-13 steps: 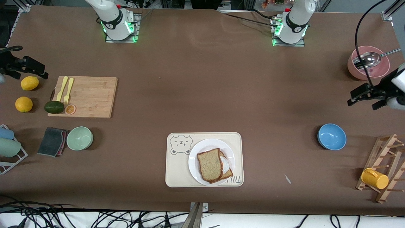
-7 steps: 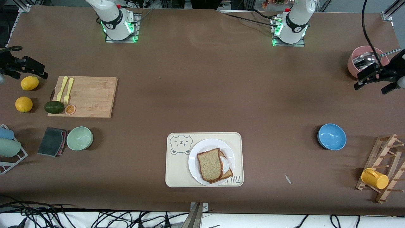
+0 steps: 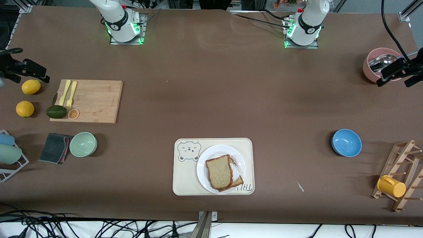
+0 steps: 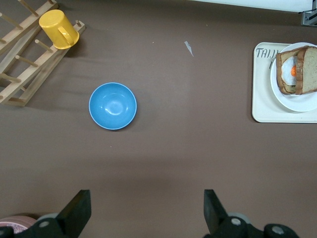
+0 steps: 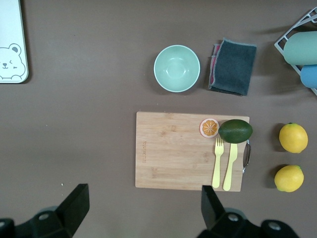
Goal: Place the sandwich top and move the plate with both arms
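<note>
The sandwich top, a brown speckled slice, lies on an egg-topped slice and is shifted a little off it. Both rest on the white plate, which sits on the cream bear-print tray. In the left wrist view the sandwich top and plate show at the frame's edge. My left gripper hangs open and empty over the pink bowl at the left arm's end. My right gripper hangs open and empty over the lemon at the right arm's end.
A blue bowl and a wooden rack with a yellow mug stand toward the left arm's end. Toward the right arm's end are a cutting board with cutlery, an avocado, a green bowl and a dark cloth.
My left gripper has risen away from the blue bowl's area and now hangs over the pink bowl. The right gripper has barely moved. The sandwich and plate are unchanged.
</note>
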Tool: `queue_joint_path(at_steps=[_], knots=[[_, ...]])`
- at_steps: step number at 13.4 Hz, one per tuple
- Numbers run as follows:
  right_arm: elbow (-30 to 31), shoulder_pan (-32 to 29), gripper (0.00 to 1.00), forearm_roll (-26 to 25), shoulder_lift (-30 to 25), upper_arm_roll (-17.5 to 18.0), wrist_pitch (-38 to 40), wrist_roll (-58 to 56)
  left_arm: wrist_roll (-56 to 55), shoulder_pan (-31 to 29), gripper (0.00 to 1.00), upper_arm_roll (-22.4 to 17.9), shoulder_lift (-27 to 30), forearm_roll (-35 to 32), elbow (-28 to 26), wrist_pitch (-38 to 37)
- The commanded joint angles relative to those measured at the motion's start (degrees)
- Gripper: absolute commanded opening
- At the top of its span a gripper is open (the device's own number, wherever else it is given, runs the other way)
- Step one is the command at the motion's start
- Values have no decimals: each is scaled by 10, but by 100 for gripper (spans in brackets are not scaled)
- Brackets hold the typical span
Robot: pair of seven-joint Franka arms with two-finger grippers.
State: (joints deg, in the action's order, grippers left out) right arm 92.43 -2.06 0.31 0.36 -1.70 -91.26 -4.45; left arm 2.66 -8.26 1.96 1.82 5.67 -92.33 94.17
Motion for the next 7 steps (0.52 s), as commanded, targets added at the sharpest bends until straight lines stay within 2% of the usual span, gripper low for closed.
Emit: queue_joint_path(at_steps=[1,7], knots=[[0,-4,100,3,-5,0,-2,-1,-9,-6,100,2,-9,-18,12,-10],[0,-4,100,3,-4,0,-6,-3,-2,-14,100,8,-18,-19,38,-8]])
